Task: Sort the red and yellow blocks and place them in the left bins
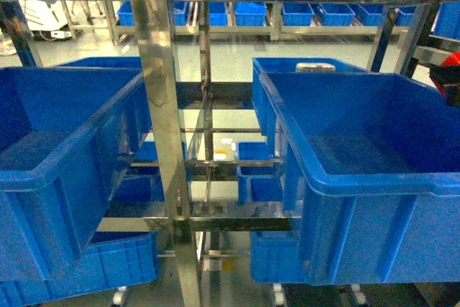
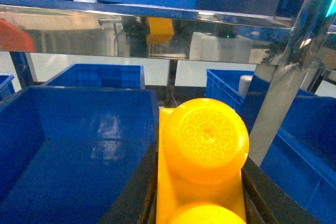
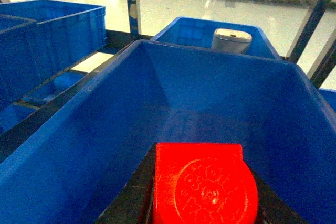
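Left fingers: dark pads (image 2: 128,192) flank the yellow two-stud brick (image 2: 202,161) on both sides, clamped on it.
Right fingers: dark pads (image 3: 134,184) press either side of the red one-stud cube (image 3: 202,184), gripping it.
Yellow brick: studs face the left wrist camera; held just right of a deep blue crate (image 2: 79,140), near its rim.
Red cube: stud faces the right wrist camera; held above the inside of a blue crate (image 3: 210,98).
Head view: left crate (image 1: 65,156) and right crate (image 1: 359,149) sit either side of a shiny steel rack post (image 1: 162,98); a red-and-black object shows at the far right edge, too little to identify.
Beyond: more blue bins on rear shelves (image 1: 302,14); a white cylinder (image 3: 231,39) stands in the crate behind.
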